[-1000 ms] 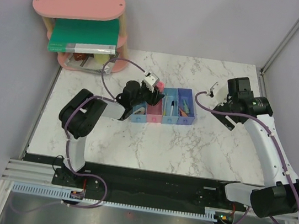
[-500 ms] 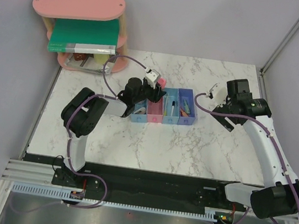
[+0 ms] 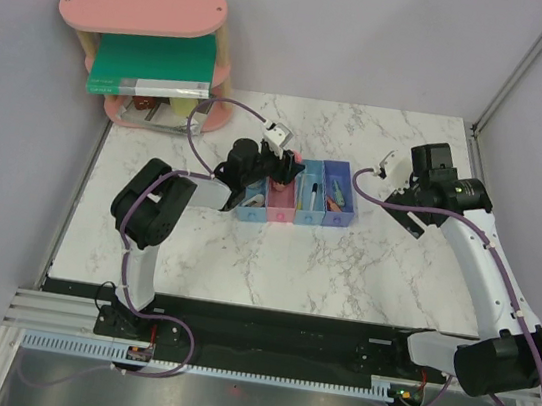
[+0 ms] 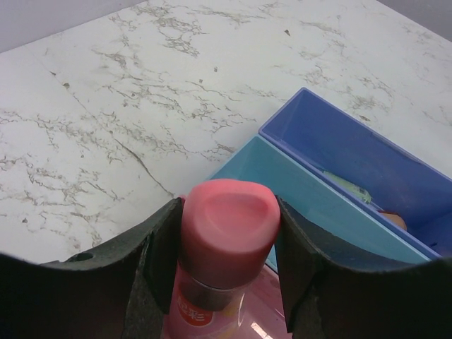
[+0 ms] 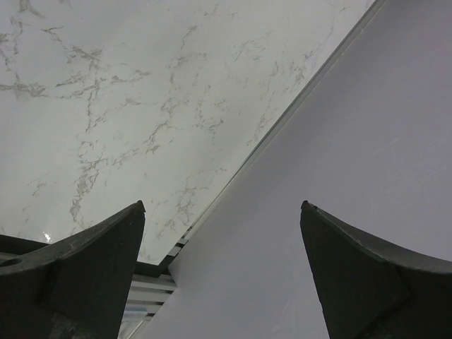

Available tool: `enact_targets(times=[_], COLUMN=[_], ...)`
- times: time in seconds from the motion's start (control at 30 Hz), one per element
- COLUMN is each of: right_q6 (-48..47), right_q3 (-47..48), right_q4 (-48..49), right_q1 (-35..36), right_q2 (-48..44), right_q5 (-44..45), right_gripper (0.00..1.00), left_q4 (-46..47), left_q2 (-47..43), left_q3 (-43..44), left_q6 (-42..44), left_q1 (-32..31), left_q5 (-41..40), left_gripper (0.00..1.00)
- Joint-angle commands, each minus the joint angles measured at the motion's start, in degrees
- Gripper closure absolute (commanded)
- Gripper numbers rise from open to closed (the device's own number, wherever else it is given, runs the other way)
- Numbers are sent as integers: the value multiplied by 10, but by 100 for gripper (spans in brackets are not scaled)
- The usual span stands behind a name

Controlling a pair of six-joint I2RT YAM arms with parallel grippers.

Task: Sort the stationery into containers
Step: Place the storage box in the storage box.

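Left pincer (image 4: pixel 227 212) clamps pink-capped tube (image 4: pixel 227 229) by its cap, upright over the pink bin (image 3: pixel 279 209), lined up for drop-in; can't tell if its base is seated. Right pincer (image 5: pixel 222 208) gapes empty, parked aside over the desk (image 5: pixel 106 106) edge.

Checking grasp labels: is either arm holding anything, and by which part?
Left gripper: jaws clamp the pink-capped tube at its pink cap, one each side. Right gripper: jaws open, empty.

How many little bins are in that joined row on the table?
4, left to right: pale blue bin, pink bin, second pale bin, dark blue bin. None seem hidden.
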Motion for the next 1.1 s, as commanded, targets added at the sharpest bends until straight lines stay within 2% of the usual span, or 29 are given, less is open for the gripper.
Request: enact_targets(times=[0.0, 0.53, 1.07], right_q6=[0, -1, 3], right_q3=[9, 3, 96], right_q4=[12, 13, -9], right_q1=[2, 4, 29], right_q2=[-15, -27, -14], right_q5=[11, 13, 8], right_gripper=[2, 2, 2], left_q4=[30, 16, -74], left_q2=[1, -52, -163], left_q3=[16, -16, -34], left_q6=[-22, 7, 69], left_q1=[-4, -2, 15], left_q5=[8, -25, -86], left_gripper=[41, 37, 35])
